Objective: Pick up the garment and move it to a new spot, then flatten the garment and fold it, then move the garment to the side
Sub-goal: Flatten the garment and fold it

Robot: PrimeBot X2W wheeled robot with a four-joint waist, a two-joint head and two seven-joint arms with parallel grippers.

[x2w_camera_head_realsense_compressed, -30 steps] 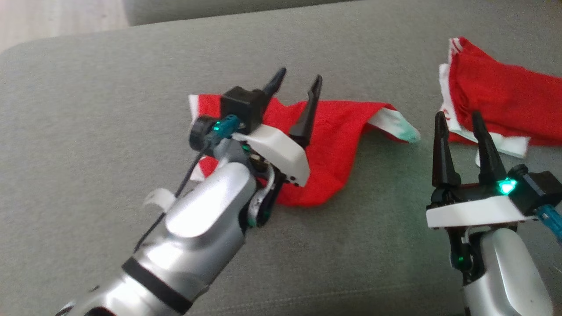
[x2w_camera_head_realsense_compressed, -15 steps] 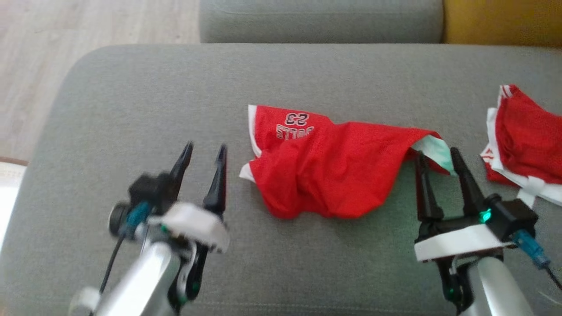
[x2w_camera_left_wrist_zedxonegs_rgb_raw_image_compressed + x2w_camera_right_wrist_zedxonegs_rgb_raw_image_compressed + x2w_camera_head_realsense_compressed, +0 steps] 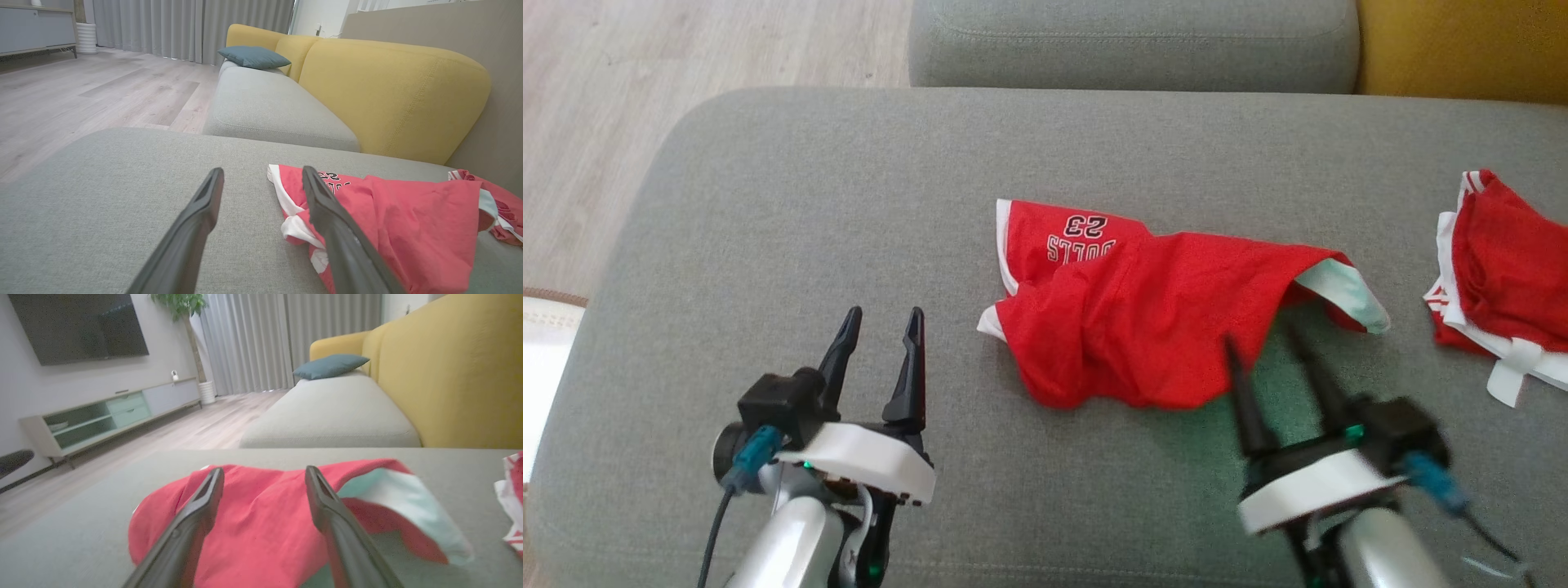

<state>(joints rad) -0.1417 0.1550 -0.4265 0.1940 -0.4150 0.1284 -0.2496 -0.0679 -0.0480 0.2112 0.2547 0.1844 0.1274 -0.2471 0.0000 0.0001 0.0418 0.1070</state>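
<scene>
**Desk:** Where's the garment sitting?

**Op:** I see the garment point(image 3: 1160, 327), red with white trim, crumpled at the middle of the grey cushion point(image 3: 809, 204). It lies loose and nothing grips it.

**Desk:** And the left side?

**Op:** My left gripper point(image 3: 885, 312) is over the cushion's near-left part, fingers spread with nothing between them. The garment is off to its right, near but apart, with a strip of bare cushion between them in the head view. In the left wrist view the right-hand finger crosses in front of the garment's white-trimmed edge.

**Desk:** Right side?

**Op:** My right gripper point(image 3: 1260, 335) is at the cushion's near side, right of middle, and blurred in the head view. Its fingers are spread and empty. The tips reach the garment's near edge, but I can't tell whether they touch the cloth. The right wrist view shows red cloth straight ahead past both fingers, with a white-lined opening point(image 3: 388, 498) to the right.

**Desk:** Any writing?

**Op:** There is lettering point(image 3: 1082, 238) on the part of the garment nearest the cushion's back edge. It reads "BULLS" with "23", upside down from the head view.

**Desk:** Anything else?

**Op:** A second red-and-white garment point(image 3: 1503, 269) is bunched at the cushion's right end, well apart from the first.
</scene>
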